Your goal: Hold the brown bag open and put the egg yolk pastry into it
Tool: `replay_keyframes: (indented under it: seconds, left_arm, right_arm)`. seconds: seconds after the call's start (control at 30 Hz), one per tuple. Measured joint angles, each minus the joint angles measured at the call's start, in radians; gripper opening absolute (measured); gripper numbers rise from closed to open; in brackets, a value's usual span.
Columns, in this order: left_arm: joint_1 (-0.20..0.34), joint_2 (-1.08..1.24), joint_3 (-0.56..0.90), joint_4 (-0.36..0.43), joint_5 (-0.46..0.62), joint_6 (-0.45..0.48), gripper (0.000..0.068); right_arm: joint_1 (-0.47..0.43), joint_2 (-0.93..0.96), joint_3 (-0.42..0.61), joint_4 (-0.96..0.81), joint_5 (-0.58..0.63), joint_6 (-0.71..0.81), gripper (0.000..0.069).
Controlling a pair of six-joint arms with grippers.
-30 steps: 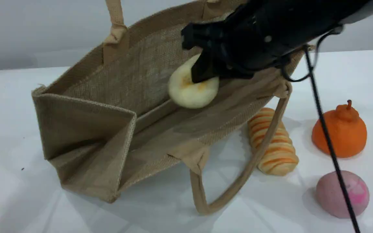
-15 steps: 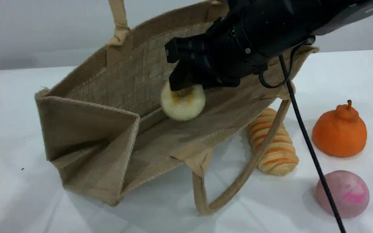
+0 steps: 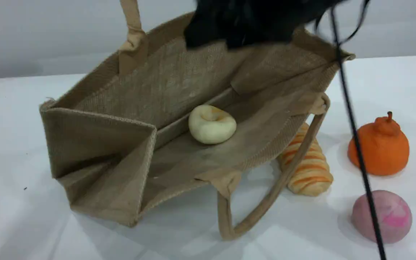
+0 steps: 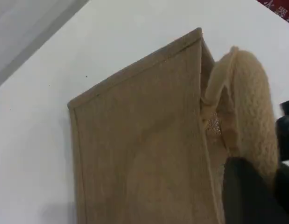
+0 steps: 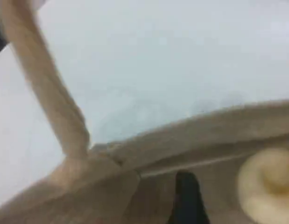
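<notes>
Now the egg yolk pastry (image 3: pixel 212 124) lies loose inside the brown bag (image 3: pixel 103 144). Left gripper (image 4: pixel 256 186) is clamped on the upper handle (image 4: pixel 249 105), propping the mouth open; right gripper (image 3: pixel 240 25), blurred above, carries nothing, jaw spread unclear.

The right gripper (image 3: pixel 244 32) appears only as a black motion-blurred mass cut off by the scene view's top edge; jaw position unreadable. The bag (image 3: pixel 179 83) hides the striped loaf's (image 3: pixel 311 173) upper end. The upper handle (image 3: pixel 130 21) runs off-frame.
</notes>
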Motion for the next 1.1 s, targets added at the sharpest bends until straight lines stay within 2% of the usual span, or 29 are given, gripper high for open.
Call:
replay_keyframes:
  seconds: [0.23,0.5,0.77,0.9,1.1]
  left_arm:
    - [0.000,0.040,0.001,-0.007,-0.001,0.000,0.0092]
    - [0.000,0.125,0.002,-0.012,-0.001,0.000,0.0092]
    - [0.000,0.178,0.002,-0.043,-0.001,0.000,0.0092]
    - [0.000,0.178,0.002,-0.046,-0.001,0.000,0.0092]
    - [0.000,0.178,0.002,-0.045,0.000,0.000,0.0092]
  right_arm:
    - [0.000,-0.237,0.097,-0.026,-0.068,0.006,0.0447]
    - [0.000,-0.480,0.215,-0.056,-0.064,0.101,0.0447]
    - [-0.010,-0.507,0.282,-0.236,-0.011,0.285,0.0447]
    - [-0.087,-0.490,0.280,-0.356,0.081,0.377,0.0447]
    - [-0.298,-0.504,0.261,-0.477,0.353,0.433,0.0447]
